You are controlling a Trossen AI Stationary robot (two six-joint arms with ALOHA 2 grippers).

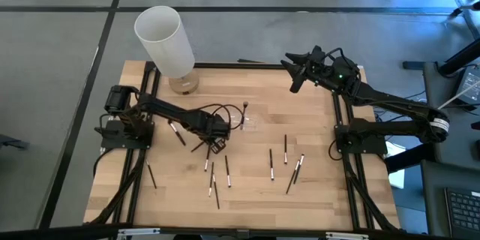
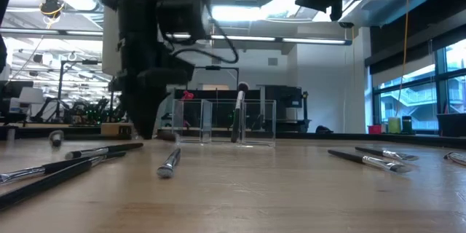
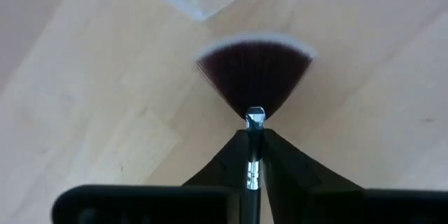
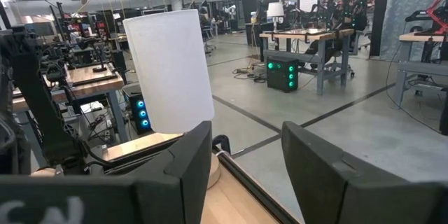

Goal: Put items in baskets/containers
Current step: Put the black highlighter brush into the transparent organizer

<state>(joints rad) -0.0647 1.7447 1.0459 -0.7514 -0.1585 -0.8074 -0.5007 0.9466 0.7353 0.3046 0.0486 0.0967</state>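
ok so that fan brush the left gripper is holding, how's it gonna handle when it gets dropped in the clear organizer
The fan brush looks thin and light, so the left gripper shut on its silver ferrule probably holds it easily. Its splayed bristles look soft and would likely bend against the clear organizer. The slim round handle may roll if it lands on the table.

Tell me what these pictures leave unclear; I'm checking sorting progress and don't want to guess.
- High view: the clear organizer barely shows against the wood, so its contents cannot be counted.
- Low view: the left gripper blocks the organizer's left end.
- Left wrist view: the fan brush handle runs off the bottom of the picture.
- Right wrist view: the right gripper faces the white cylinder, away from the brushes.
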